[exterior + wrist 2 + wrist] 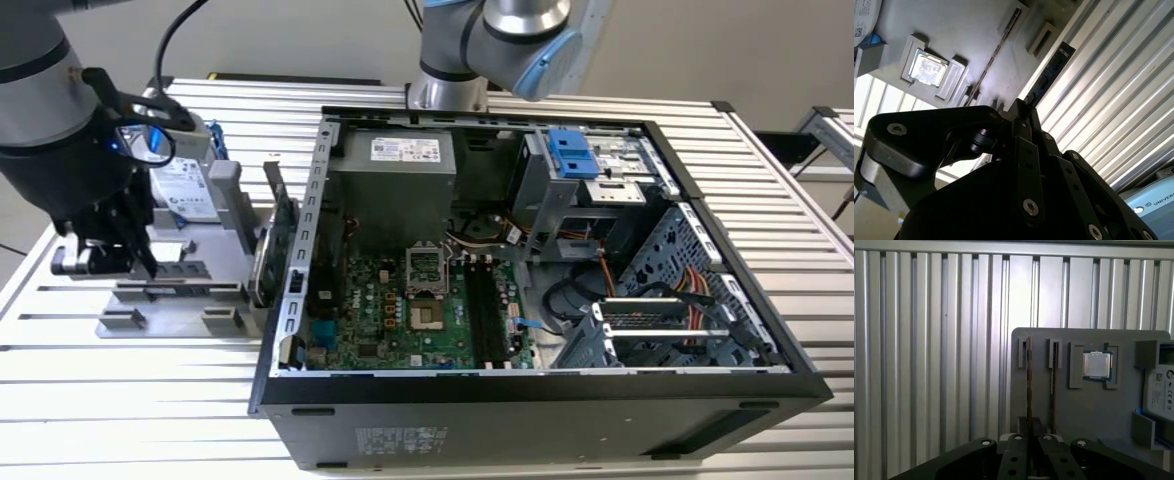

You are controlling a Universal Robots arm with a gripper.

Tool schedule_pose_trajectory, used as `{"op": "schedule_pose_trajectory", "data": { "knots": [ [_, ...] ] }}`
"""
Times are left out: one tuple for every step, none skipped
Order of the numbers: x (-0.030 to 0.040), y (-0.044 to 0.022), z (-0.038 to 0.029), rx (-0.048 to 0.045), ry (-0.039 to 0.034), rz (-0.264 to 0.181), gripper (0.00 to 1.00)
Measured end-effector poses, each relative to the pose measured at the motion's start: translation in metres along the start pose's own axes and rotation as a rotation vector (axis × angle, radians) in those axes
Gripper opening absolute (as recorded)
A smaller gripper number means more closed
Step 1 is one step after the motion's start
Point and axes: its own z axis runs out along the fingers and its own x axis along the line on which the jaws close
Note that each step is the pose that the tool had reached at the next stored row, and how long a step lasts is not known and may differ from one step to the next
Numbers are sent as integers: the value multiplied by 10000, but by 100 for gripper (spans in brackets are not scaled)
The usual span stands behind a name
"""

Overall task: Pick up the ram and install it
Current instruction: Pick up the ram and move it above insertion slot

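Gripper (1031, 429) fingers closed on the slim dark green-blue ram stick (1028, 385), pinching it edge-on; stick is held on edge, clear of the outermost slot of the grey slotted holder (1079, 410) on the ribbed aluminium table (929, 365); holder just beside the open black computer case (534, 400), on the exterior view's left.

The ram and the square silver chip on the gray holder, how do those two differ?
The ram is a long, slim, dark stick; the silver chip is square and bright. The ram is held on edge above the gray holder, while the chip lies flat in a recess. The ram runs right up to the pincer; the chip sits apart from it. Only the chip rests in the holder.
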Motion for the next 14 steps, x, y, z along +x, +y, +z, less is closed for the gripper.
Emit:
{"op": "schedule_pose_trajectory", "data": {
  "knots": [
    [0,0,-7,0,0,-1,0],
    [0,0,-13,0,0,0,0],
    [0,0,-20,0,0,0,0],
    [0,0,-27,0,0,-1,0],
    [0,0,-34,0,0,0,0],
    [0,1,-41,-1,1,0,0],
    [0,0,-48,0,0,0,0],
    [0,0,-54,0,0,-1,0],
    [0,1,-61,0,0,0,0],
    [0,1,-68,-1,0,0,0],
    [0,1,-76,-1,1,0,0],
    [0,1,-83,-1,1,0,0],
    [0,1,-91,-1,1,0,0],
    [0,1,-98,-1,0,0,0]
  ]
}}
